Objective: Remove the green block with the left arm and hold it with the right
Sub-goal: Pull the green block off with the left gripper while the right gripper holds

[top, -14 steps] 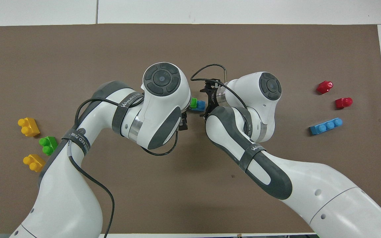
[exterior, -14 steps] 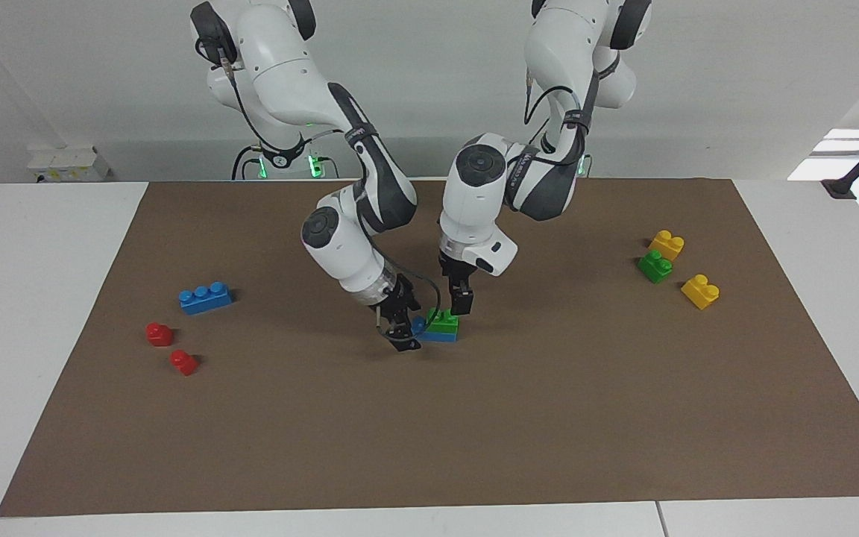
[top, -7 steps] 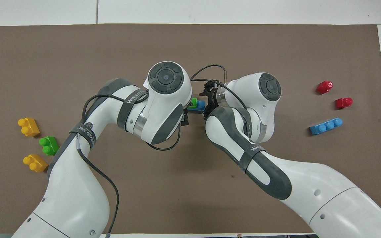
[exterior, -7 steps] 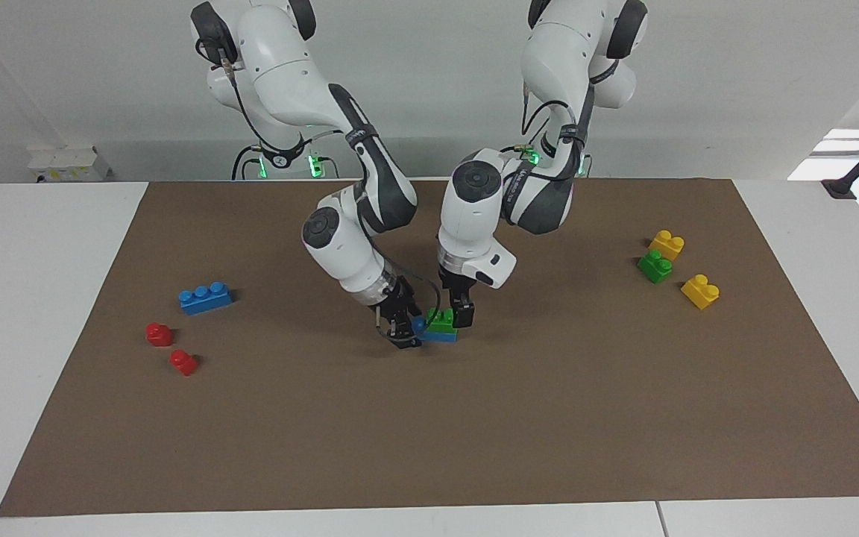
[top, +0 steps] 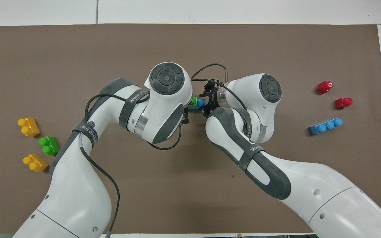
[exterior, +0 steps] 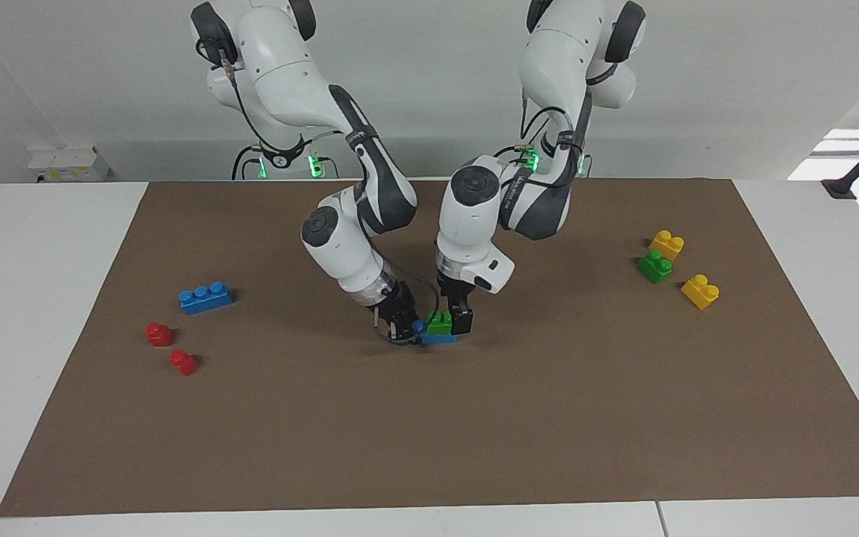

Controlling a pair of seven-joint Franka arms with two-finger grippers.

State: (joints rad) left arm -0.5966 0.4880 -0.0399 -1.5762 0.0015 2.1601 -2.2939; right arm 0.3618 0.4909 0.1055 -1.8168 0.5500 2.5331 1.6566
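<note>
Near the middle of the brown mat (exterior: 549, 418), well away from all its edges, the green block (exterior: 440, 322) sits pressed onto a short blue brick (exterior: 437, 338), and both of my grippers are down at that little stack. The left gripper (exterior: 453, 313) stands open at the green block, one finger (exterior: 462, 318) just beside the block's end toward the left arm's end of the desk. I cannot say whether it touches. The right gripper (exterior: 402, 328) is low at the blue brick's other end; I cannot tell whether it has a hold on it.

My main worry is the anchor. If the right gripper's hold on the blue brick is weak, pulling on the green block will lift the whole stack instead of splitting it. The two tools are also very close together, so a small drift could knock one against the other or shove the stack sideways across the mat. If I close the left gripper too high, on the studs alone, the block may pop out. A second green block (exterior: 655, 266) lies between two yellow bricks (exterior: 666, 244) near the mat's edge at the left arm's end; that one is not my target.
</note>
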